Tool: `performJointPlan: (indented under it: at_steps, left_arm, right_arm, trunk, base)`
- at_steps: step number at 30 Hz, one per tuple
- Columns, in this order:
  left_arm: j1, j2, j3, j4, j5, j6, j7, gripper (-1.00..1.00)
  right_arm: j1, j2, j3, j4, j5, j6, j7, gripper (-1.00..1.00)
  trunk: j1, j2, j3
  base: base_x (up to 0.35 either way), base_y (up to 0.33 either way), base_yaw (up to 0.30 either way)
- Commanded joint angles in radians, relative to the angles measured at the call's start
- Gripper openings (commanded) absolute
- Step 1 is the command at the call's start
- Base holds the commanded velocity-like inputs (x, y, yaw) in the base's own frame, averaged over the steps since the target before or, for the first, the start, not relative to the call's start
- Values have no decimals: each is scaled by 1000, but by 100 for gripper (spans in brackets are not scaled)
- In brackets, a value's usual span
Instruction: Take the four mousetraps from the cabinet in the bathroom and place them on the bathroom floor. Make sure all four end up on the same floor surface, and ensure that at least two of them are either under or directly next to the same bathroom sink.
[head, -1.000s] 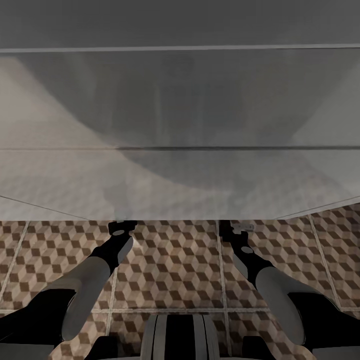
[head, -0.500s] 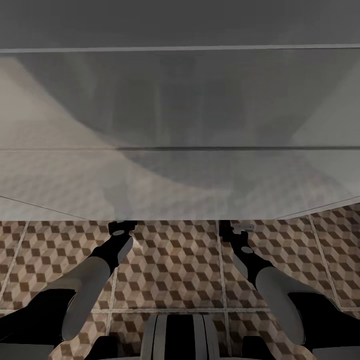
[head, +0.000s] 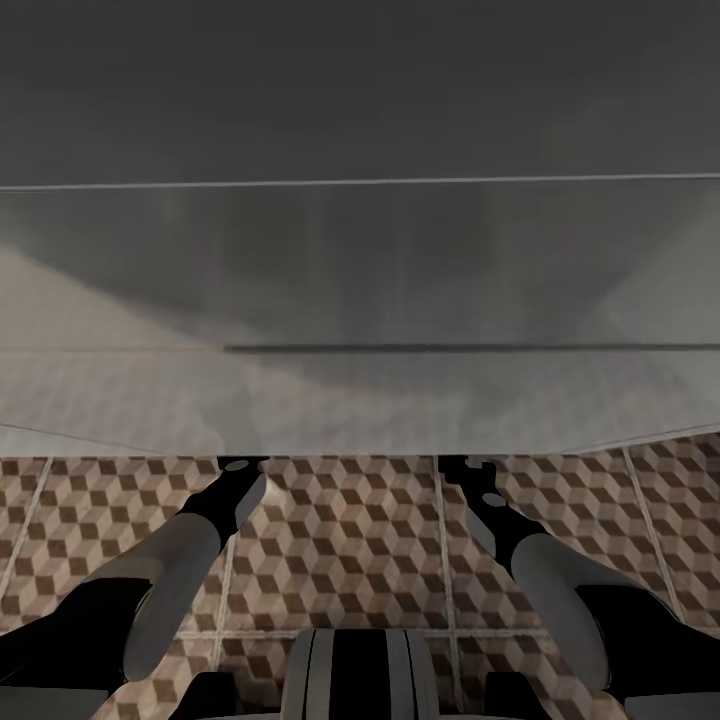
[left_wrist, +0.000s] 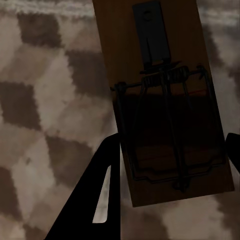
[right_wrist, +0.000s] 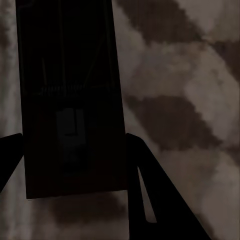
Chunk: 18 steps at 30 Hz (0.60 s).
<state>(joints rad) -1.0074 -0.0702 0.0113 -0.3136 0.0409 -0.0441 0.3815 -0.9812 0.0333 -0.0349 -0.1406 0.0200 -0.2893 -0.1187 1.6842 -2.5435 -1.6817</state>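
Body moved forward; arms unmoved. Left gripper (left_wrist: 170, 170) holds mousetrap (left_wrist: 165, 100); right gripper (right_wrist: 72, 160) holds second mousetrap (right_wrist: 70, 95).

- No text, label, brand, number or sign can be read on any surface in the head view or either wrist view.

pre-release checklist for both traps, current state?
1. Left hand has a mousetrap between its fingers: ok.
2. Right hand has a second mousetrap between its fingers: ok.
3. Cube-pattern bathroom floor lies below both hands: ok.
4. Hands reach under the white vanity: ok in the head view.
5. Traps resting on the tiles: cannot tell.
6. The two other traps already placed: cannot tell.
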Motion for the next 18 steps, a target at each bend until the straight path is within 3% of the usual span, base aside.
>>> performJointPlan:
  at_steps: [1,18]
  left_arm:
    - [0,0,1,1,4,-4,2,-100]
    - [0,0,0,2,4,-5,2,-100]
  right_arm:
    - [0,0,-3,1,-2,-4,-1,-100]
    - [0,0,-3,1,-3,-2,-1,-100]
  trunk:
    - [0,0,0]
    - [0,0,0]
  base:
    - [33,0,0]
    - [5,0,0]
